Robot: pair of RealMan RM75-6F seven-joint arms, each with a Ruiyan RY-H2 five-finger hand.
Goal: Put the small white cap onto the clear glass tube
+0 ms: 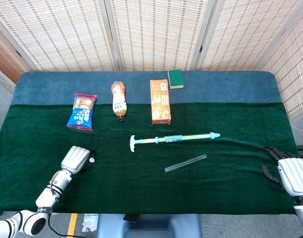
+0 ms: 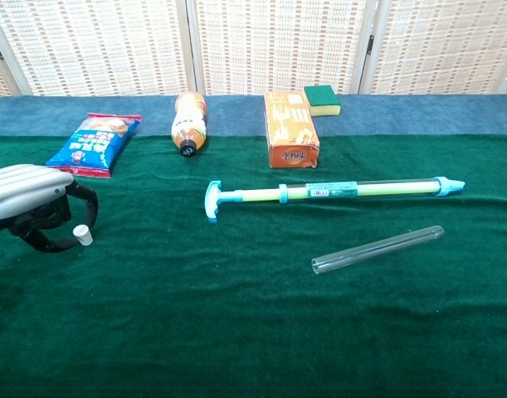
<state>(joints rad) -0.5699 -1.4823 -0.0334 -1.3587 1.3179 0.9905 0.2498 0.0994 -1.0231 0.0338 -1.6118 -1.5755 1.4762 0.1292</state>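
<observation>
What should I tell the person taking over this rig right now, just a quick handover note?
Left hand: curled around the small white cap at the left of the green cloth; the cap looks pinched at the fingertips, though a firm hold is hard to confirm.
Right hand: at the table's right edge, holding nothing, fingers apart.
Clear glass tube: lying flat on the cloth, right of centre, in front of the long syringe-like pump, untouched.
Done: cap reached.
Left: lift the cap, carry it to the tube, steady the tube and fit the cap on its open end.

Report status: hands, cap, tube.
Left hand curled around small white cap, grip unclear. Right hand open, idle. Glass tube lying uncapped, path clear.
</observation>
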